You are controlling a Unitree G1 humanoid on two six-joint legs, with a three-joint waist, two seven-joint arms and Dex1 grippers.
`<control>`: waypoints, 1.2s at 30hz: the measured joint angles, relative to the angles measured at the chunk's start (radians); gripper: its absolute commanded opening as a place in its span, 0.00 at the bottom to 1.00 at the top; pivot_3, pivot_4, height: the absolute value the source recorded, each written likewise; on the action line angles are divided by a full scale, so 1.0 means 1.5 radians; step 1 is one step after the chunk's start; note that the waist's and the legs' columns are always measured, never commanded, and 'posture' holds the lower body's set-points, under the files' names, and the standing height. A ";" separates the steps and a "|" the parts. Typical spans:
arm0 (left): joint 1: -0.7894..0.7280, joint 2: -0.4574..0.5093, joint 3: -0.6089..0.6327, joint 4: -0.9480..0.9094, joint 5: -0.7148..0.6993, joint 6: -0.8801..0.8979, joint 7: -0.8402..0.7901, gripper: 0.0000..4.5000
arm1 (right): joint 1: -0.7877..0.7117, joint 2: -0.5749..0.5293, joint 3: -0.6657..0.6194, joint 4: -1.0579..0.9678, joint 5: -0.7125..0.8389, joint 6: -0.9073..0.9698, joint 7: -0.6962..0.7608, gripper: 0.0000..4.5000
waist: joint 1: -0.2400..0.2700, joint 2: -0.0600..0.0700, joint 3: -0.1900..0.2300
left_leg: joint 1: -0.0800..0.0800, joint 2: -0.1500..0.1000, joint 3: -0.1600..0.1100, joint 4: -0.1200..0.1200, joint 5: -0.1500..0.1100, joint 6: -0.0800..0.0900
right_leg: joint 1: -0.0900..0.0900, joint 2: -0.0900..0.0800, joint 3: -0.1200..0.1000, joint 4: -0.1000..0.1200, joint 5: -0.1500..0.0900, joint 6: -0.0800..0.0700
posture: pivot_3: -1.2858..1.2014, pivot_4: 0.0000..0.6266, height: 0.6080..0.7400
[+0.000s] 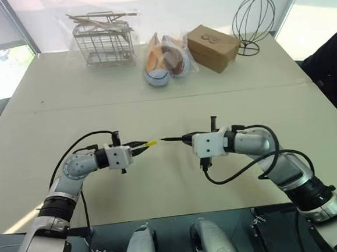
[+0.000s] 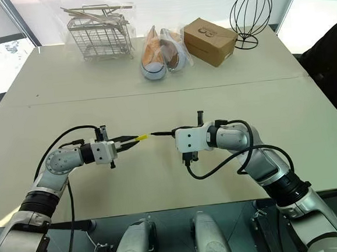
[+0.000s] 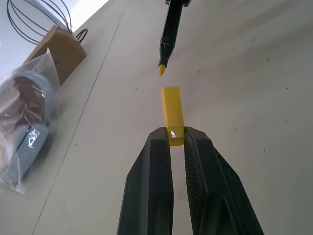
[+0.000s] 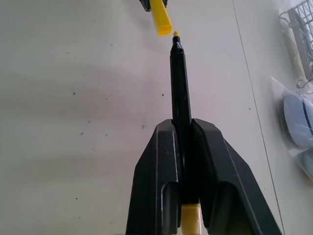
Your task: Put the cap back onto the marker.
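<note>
Table: pale tabletop (image 1: 155,109) with a seam across it, bright windows beyond its far edge.
Far edge, left eye view: wire basket (image 1: 103,40) holding sticks, a bagged pair of shoes (image 1: 164,59), a cardboard box (image 1: 213,46), and a wire dome stand (image 1: 253,20), all well apart from the arms.
Left gripper, left eye view: left gripper (image 1: 140,147) held above the table, fingers clamped on the cap (image 1: 151,143), whose yellow end sticks out toward the other arm.
Right gripper, left eye view: right gripper (image 1: 184,139) facing it, fingers closed on the marker (image 1: 172,139), tip pointing at the cap.
Gap, right eye view: cap and marker tip near each other and roughly in line, not touching.
Left wrist view: two black fingers (image 3: 154,181) pinch the cap's base; the marker's small yellow tip hangs just beyond the cap's open end, slightly off to one side.
Right wrist view: fingers (image 4: 156,181) grip the black barrel of the marker; the cap's open end sits just beside the tip.
</note>
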 measured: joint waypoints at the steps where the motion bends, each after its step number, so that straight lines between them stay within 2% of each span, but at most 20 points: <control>1: 0.000 0.000 0.000 0.002 0.000 0.000 0.000 0.01 | 0.000 0.000 0.000 0.000 -0.001 0.000 0.000 0.00 | 0.000 0.000 0.000 | 0.000 0.000 0.000 0.000 0.000 0.000 | 0.000 0.000 0.000 0.000 0.000 0.000 | 0.52 0.24 1.00; 27: -0.020 -0.019 -0.011 0.002 0.001 -0.005 0.002 0.01 | -0.001 0.006 0.000 0.011 -0.005 -0.016 0.000 0.00 | 0.000 0.000 0.000 | 0.000 0.000 0.000 0.001 0.000 0.000 | 0.000 0.000 0.000 0.000 0.000 0.000 | 0.52 0.24 1.00; 36: -0.050 -0.022 -0.027 0.030 0.003 -0.035 -0.009 0.01 | -0.011 0.003 0.000 0.024 -0.019 -0.057 0.005 0.00 | 0.000 0.000 0.000 | 0.000 0.000 0.000 0.001 0.000 0.000 | 0.000 0.001 0.000 0.000 0.000 0.000 | 0.52 0.24 1.00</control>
